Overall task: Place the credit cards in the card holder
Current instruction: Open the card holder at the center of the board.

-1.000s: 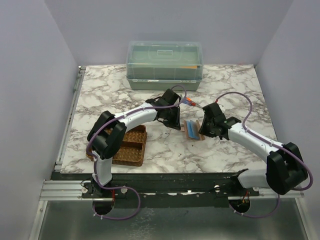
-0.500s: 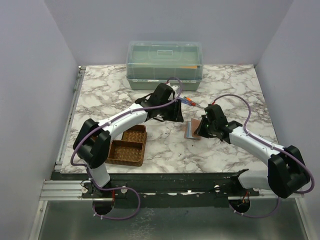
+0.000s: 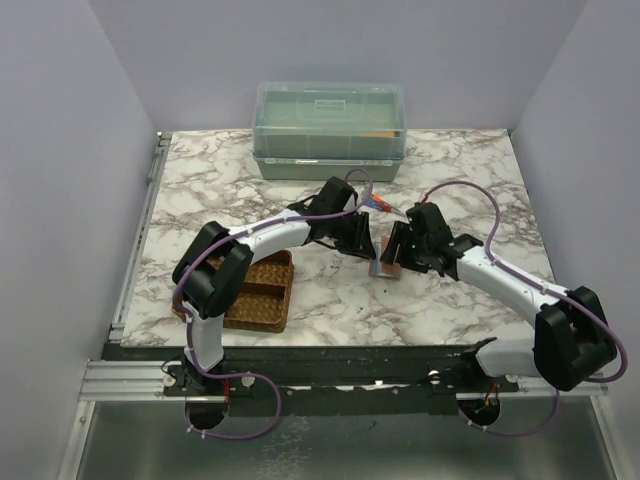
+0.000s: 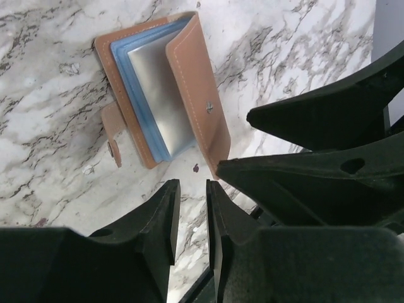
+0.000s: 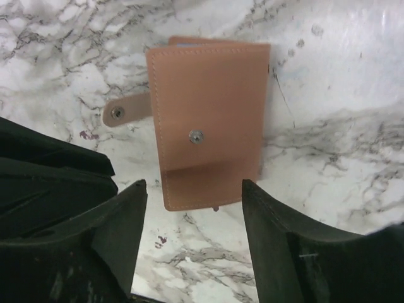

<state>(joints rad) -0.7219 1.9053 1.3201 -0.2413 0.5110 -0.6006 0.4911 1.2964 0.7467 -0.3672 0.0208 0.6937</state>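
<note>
White marble-patterned table, card holder, woven tray, clear lidded bin, screwdriver

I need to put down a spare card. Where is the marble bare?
Bare marble lies left of the lidded box, above the woven tray, and at the right edge beyond the right arm. It is crowded at the centre, where both sets of fingers flank the card holder.

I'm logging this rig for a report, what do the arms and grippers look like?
Both arms have white links with bulky black joints. A purple cable loops along each. The left gripper and right gripper have plain matte black fingers tapering to points; no markings visible.
</note>
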